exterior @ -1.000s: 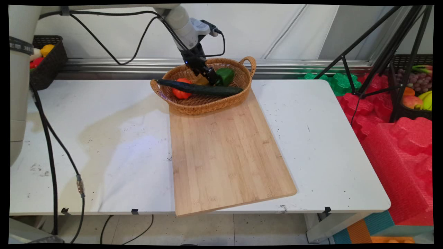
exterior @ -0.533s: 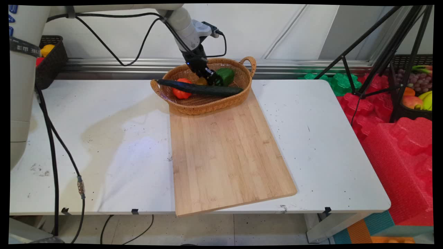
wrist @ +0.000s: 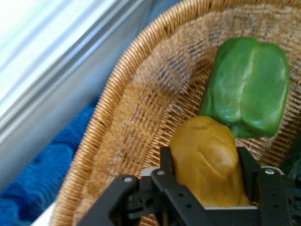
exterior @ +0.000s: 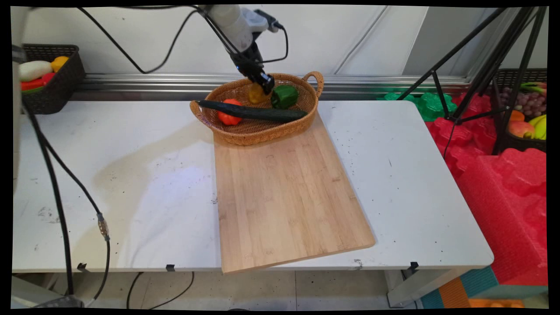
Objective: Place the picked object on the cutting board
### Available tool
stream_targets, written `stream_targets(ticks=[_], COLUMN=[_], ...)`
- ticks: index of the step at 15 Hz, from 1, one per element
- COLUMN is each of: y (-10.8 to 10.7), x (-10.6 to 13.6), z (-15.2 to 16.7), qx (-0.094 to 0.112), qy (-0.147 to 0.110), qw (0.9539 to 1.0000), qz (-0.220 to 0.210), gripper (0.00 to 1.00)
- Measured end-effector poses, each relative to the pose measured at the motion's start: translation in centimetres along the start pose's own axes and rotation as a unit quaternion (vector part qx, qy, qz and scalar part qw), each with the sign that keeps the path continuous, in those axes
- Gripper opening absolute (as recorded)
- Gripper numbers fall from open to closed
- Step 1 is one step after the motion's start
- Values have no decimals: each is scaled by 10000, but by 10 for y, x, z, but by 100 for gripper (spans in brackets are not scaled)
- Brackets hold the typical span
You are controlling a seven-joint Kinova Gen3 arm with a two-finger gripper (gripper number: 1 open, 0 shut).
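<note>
My gripper (exterior: 262, 85) (wrist: 205, 162) is shut on a yellow-brown potato-like piece (exterior: 255, 93) (wrist: 207, 162) and holds it just above the floor of the wicker basket (exterior: 245, 133) (wrist: 117, 117). A green bell pepper (exterior: 284, 96) (wrist: 247, 87) lies in the basket right beside the held piece. A long dark cucumber (exterior: 251, 113) stretches across the basket from rim to rim, in front of a red tomato (exterior: 228, 117).
The basket stands at the far end of a bamboo cutting board (exterior: 284, 197) on the white table (exterior: 131, 175). A black crate of produce (exterior: 48, 78) stands at the back left. A tripod (exterior: 477, 74) and red foam (exterior: 503, 183) are off the table's right side.
The gripper has risen within the basket, lifting the yellow-brown piece clear of the cucumber. The other produce has not moved.
</note>
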Motion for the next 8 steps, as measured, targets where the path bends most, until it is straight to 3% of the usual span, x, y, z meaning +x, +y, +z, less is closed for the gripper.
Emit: stream_targets(ticks=[4, 8], y=[22, 67], x=[-6, -27], z=[-58, -109], qx=[238, 165], qy=[436, 665], qw=[9987, 9971], qz=[138, 345], gripper=[0, 0])
